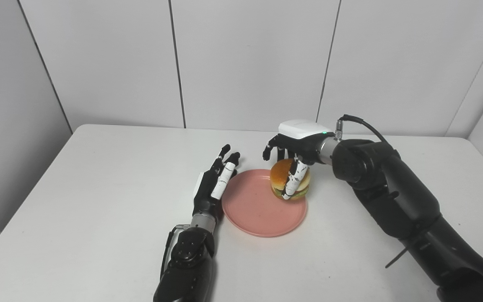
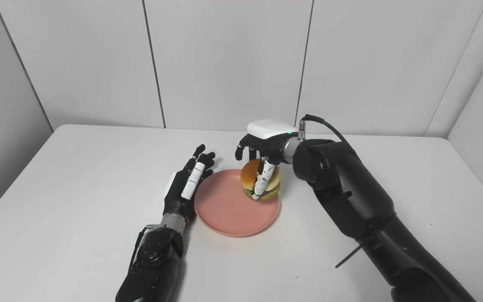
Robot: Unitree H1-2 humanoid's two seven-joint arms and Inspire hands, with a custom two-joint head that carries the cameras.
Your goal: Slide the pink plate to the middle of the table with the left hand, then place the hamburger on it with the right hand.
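A pink plate (image 1: 258,209) lies near the middle of the white table (image 1: 99,188). A hamburger (image 1: 282,176) with an orange bun and green lettuce sits at the plate's far right rim. My right hand (image 1: 294,149) reaches over it from the right, its thumb down the burger's front and fingers behind, shut on it. My left hand (image 1: 216,180) is held open on its edge, palm toward the plate, beside the plate's left rim, fingers pointing away from me; whether it touches the rim I cannot tell.
White wall panels (image 1: 245,63) stand behind the table's far edge. My right forearm (image 1: 392,197) crosses the table's right side. A cable (image 1: 363,123) loops from the right wrist.
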